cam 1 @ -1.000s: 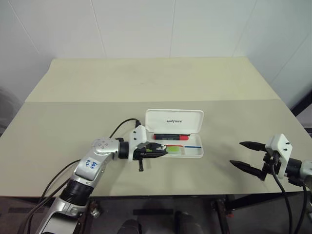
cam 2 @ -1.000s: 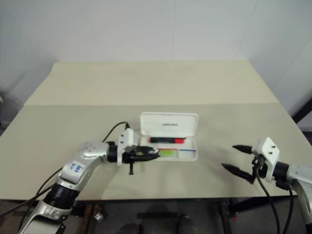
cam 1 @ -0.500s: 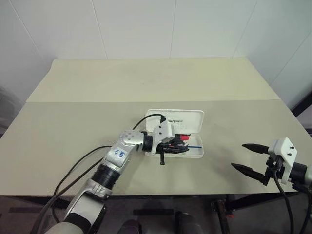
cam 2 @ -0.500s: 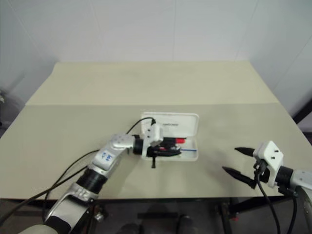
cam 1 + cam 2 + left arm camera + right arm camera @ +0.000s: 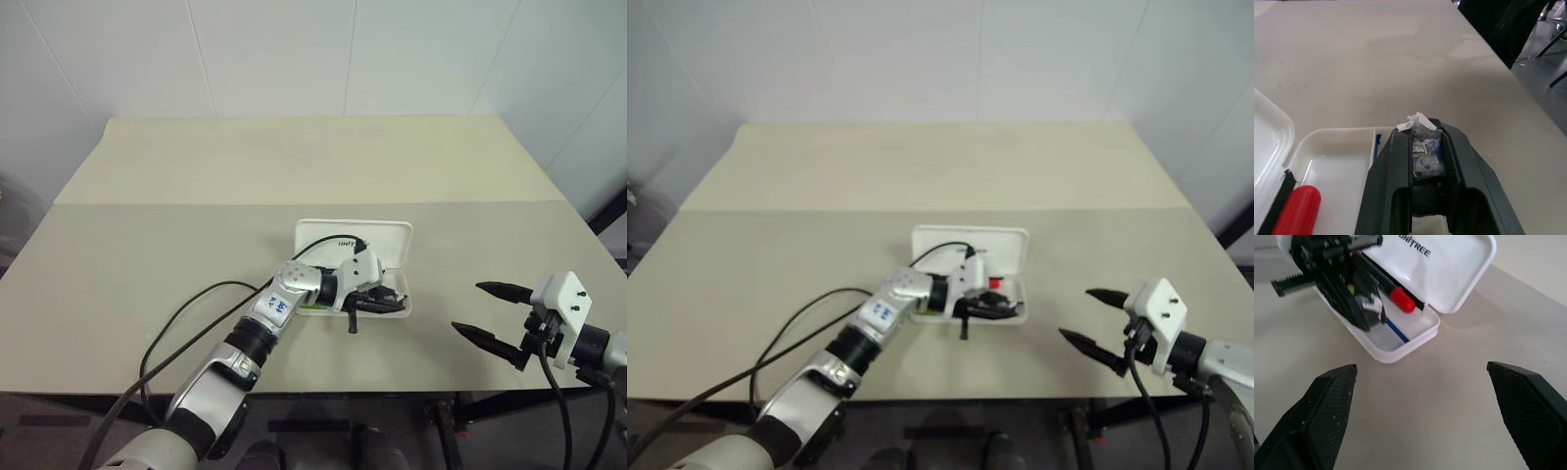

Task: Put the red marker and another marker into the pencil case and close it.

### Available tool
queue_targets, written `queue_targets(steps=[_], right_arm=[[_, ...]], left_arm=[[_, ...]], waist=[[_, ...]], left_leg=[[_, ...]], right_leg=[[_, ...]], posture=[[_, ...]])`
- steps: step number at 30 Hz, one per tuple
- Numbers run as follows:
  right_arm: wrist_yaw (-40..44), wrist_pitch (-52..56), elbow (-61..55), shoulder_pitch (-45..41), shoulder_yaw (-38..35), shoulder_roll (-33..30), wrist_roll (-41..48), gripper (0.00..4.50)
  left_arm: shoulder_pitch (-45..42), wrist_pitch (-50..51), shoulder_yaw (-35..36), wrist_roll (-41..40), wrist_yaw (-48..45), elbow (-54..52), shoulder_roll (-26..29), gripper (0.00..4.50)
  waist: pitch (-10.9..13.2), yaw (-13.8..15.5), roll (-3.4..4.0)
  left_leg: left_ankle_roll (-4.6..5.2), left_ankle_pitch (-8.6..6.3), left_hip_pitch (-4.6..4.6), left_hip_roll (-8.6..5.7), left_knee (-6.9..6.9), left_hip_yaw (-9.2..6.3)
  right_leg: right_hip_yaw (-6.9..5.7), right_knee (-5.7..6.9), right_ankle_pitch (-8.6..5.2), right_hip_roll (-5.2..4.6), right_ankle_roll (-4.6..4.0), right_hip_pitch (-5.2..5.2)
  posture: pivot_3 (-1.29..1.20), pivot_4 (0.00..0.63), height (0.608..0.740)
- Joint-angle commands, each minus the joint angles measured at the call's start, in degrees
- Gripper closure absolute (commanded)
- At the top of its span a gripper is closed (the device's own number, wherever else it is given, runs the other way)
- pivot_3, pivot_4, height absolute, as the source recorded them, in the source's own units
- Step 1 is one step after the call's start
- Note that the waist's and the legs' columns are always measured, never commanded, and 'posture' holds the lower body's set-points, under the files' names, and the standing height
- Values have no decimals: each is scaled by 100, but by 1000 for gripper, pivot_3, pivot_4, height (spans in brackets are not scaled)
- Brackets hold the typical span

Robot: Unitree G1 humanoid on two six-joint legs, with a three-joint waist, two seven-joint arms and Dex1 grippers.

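1. A pale desk (image 5: pixel 196 245) carries the pencil case (image 5: pixel 384 235), a flat white box. It lies open, with its lid tipped up on the far side and its tray facing the robot.
2. The red marker (image 5: pixel 1402 300) lies in the tray along the hinge side. The other marker, a black one, lies beside it. A sliver of light green, a flat item (image 5: pixel 312 305), shows at the tray's left end, beneath the left arm's wrist. It appears to lie in the tray, though most of it is hidden.
3. The left pincer (image 5: pixel 1424 134) hangs low over the tray's right half, pointing right. Its fingers are drawn almost together, with only a crumpled pale scrap between the tips and no marker in its grip.
4. The right pincer (image 5: pixel 465 305) hovers off the desk's right front, well apart from the case. It is spread wide and holds nothing.
5. Judging from this, both markers are probably in, and closing the lid is what remains.
6. To do that well, first lift the left pincer clear of the tray without dragging the green item out.
7. Check that neither marker rides up over the tray's rim, because the lid would then jam.
8. Press the lid from behind its upper edge, towards the robot and down.
9. Steady the light case with the other pincer so that it does not slide, and push until the front edge seats.
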Motion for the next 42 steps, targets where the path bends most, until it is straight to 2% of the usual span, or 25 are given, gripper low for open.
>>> queue_targets(steps=[1, 7, 19, 20, 25, 29, 35, 37, 42], right_arm=[[-105, 30, -268, 7, -204, 32, 136, 0], [-208, 67, -364, -13, -176, 73, 169, 0], [-256, 7, -256, -188, -24, 110, 152, 0], [-249, -4, -229, -220, -1, 114, 145, 0], [-214, -56, -76, -412, 137, 123, 99, 0], [-150, -105, 46, -567, 232, 125, 74, 0], [133, -275, 358, -1061, 434, 96, 140, 0], [211, -372, 466, -1197, 496, 94, 82, 0], [547, -505, 812, -1730, 803, 9, 18, 0]], left_arm=[[-218, -227, 55, 95, 7, 166, -112, 4115], [-402, -326, 194, 111, 110, 572, -231, 4115], [-443, -248, 406, 4, -67, 463, -303, 158], [-408, -202, 417, -38, -149, 358, -284, 33], [-57, 183, 558, -359, -535, -540, -26, 33], [457, 725, 878, -817, -658, -1564, 409, 33], [1511, 1335, 1424, -1455, -961, -3108, 1571, 33], [1692, 1572, 1561, -1650, -1008, -3357, 1875, 33], [2007, 1939, 2421, -2107, -1071, -3438, 2841, 33]], waist=[[0, 0, 0], [0, 6, 0], [0, 2, 0], [0, 1, 0], [0, -11, 1], [-1, -37, 1], [-2, -45, 4], [-2, -38, 3], [-1, -42, 3]], left_leg=[[0, 0, -1, 0, 1, 0], [0, 0, 0, -1, 1, 0], [0, 0, 0, -1, 1, 0], [0, 0, 0, -1, 1, 0], [0, 0, 0, -1, -1, -1], [0, 0, 7, 2, -9, -1], [0, 0, 16, 4, -8, -2], [-1, 0, 16, 5, -6, -4], [-1, 0, 15, 4, 2, -10]], right_leg=[[0, -1, 1, 0, 1, 0], [0, -1, 1, 0, 3, 0], [0, 0, 2, 1, 4, 0], [0, 1, 2, 1, 4, 0], [0, 2, 2, 0, 4, 0], [2, 6, 2, 2, 4, 0], [3, 25, 1, 1, 1, 0], [1, 29, 0, 2, -2, 0], [-2, 38, -3, 1, -6, 0]], posture=[[0, 150, 740], [0, 150, 740], [0, 150, 740], [0, 150, 740], [0, 150, 740], [0, 150, 740], [0, 150, 740], [0, 150, 740], [0, 150, 740]])
